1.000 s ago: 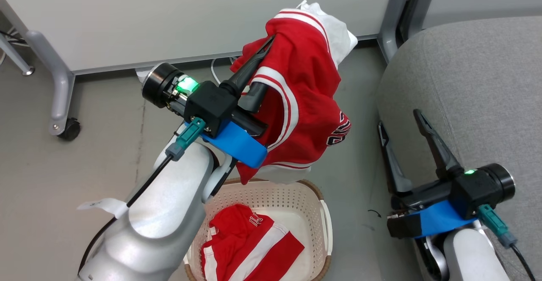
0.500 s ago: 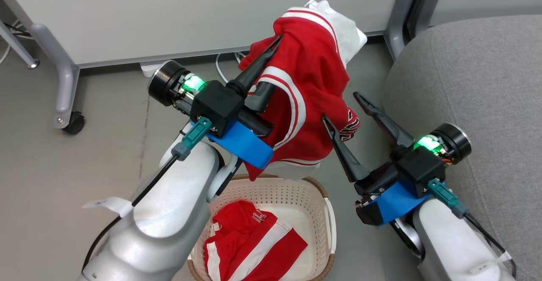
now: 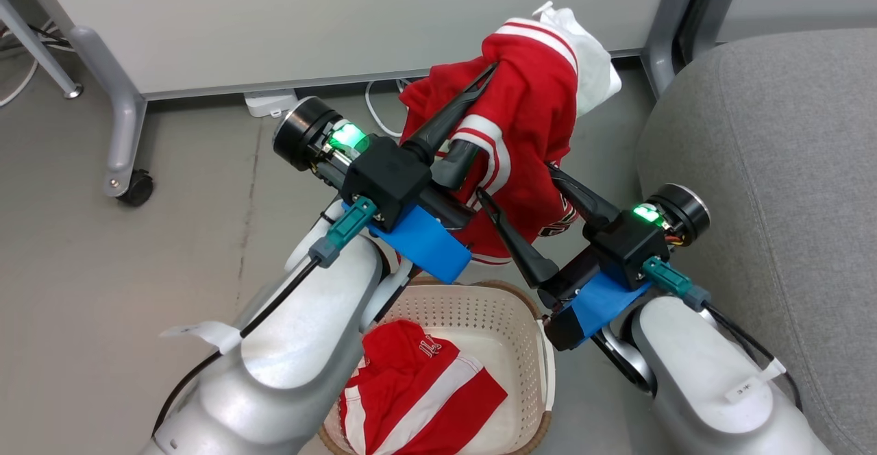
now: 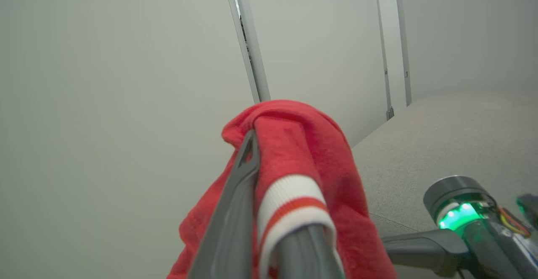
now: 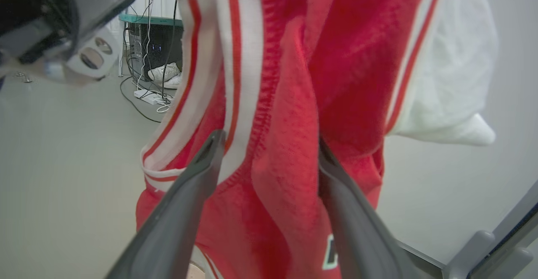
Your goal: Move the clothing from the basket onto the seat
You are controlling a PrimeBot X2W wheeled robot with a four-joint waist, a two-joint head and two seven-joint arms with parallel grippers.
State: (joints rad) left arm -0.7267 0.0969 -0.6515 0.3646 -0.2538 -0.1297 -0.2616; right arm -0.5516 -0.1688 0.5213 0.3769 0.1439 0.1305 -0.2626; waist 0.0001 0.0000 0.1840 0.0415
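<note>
The left gripper (image 3: 481, 102) pinches a red jersey (image 3: 527, 99) above the basket's (image 3: 479, 292) far edge. The right gripper (image 3: 515, 181), spread wide, straddles its hanging folds. Another jersey (image 3: 418, 393) lies in the basket.

I am seeing the clothing (image 3: 527, 119) as soft, matt jersey cloth with ribbed white trim. My fingers (image 3: 445, 123) are looking like matt plastic, my forearm (image 3: 308, 345) glossy and smooth. The basket (image 3: 479, 308) is showing smooth perforated plastic, the seat (image 3: 767, 167) coarse matt weave.

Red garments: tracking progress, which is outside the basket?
The garment pinched in the left tool, hanging above the basket; the other garment lies crumpled inside it.
</note>
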